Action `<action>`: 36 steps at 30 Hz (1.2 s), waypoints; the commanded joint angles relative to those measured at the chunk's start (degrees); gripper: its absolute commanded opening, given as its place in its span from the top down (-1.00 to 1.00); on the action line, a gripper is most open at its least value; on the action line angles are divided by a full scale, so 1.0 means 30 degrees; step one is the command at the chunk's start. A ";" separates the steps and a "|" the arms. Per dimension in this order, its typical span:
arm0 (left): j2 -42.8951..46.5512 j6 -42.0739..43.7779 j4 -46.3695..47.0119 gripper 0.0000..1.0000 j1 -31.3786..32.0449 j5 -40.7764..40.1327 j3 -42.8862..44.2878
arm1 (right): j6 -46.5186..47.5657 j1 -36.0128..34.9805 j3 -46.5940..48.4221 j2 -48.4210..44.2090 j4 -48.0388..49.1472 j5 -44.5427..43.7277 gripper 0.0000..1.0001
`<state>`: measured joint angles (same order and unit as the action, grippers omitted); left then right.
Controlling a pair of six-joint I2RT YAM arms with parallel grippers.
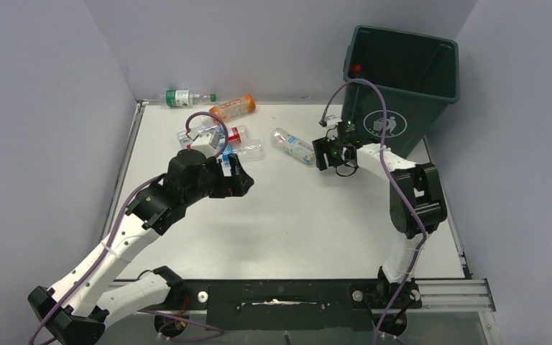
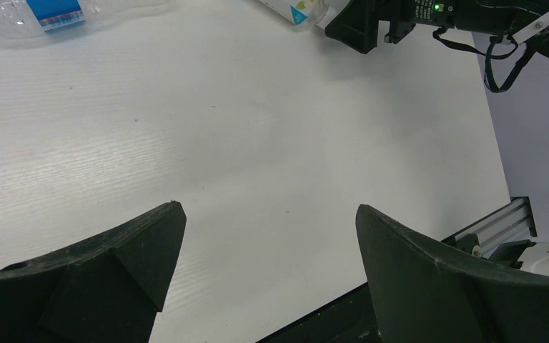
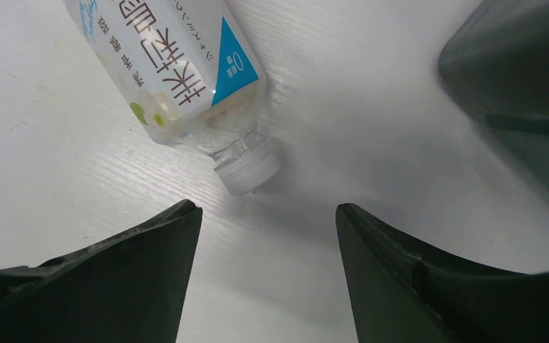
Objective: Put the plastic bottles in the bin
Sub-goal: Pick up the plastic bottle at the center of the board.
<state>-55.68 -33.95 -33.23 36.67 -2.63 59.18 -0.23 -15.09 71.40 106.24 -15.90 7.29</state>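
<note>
Top external view: bare surface point(image 1: 295, 230) fills the lower middle, and the dark green bin point(image 1: 431, 108) stands at upper right. The right fingers point(image 1: 323, 153) are spread, and a clear bottle point(image 1: 292, 146) lies just left of them, its white cap facing their gap, ungripped. The left fingers point(image 1: 241, 176) are spread over bare surface. The bottle's label shows Japanese characters and a blue triangle.

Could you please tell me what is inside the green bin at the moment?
Only the dark upper inner walls of the bin show from the top camera, and a small red thing can be seen against them at the left. Its floor is hidden behind the front wall, so anything lying there cannot be seen.
</note>
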 commanded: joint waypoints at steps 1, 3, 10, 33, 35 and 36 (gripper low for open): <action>0.0021 -0.0222 0.1196 -0.83 -0.0031 0.0251 0.0256 | 0.0373 -0.0105 0.0277 0.0144 0.1558 0.0134 -0.42; -0.0096 -0.0225 0.1233 -0.83 -0.0005 0.0270 0.0255 | 0.0438 -0.0127 0.0503 0.0418 0.1636 0.0325 -0.44; -0.0511 -0.0014 0.1190 -0.83 -0.0021 0.0339 0.0516 | 0.0724 -0.0465 0.1207 0.1343 0.1711 0.1154 -0.42; -0.0610 -0.0001 0.1549 -0.83 -0.0031 0.0623 0.0167 | 0.1361 -0.2346 0.0836 0.1413 0.1530 0.0297 0.30; -0.0630 0.0008 0.1585 -0.83 -0.0010 0.0651 0.0167 | 0.1273 -0.2502 0.0762 0.1233 0.1312 0.0029 0.37; -0.0618 0.0013 0.1611 -0.83 -0.0009 0.0644 0.0189 | 0.1186 -0.2590 0.0713 0.1069 0.1165 -0.0189 0.40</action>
<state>-58.00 -34.11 -32.73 36.67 -1.37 59.16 2.98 -21.85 72.66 111.35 -12.78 8.91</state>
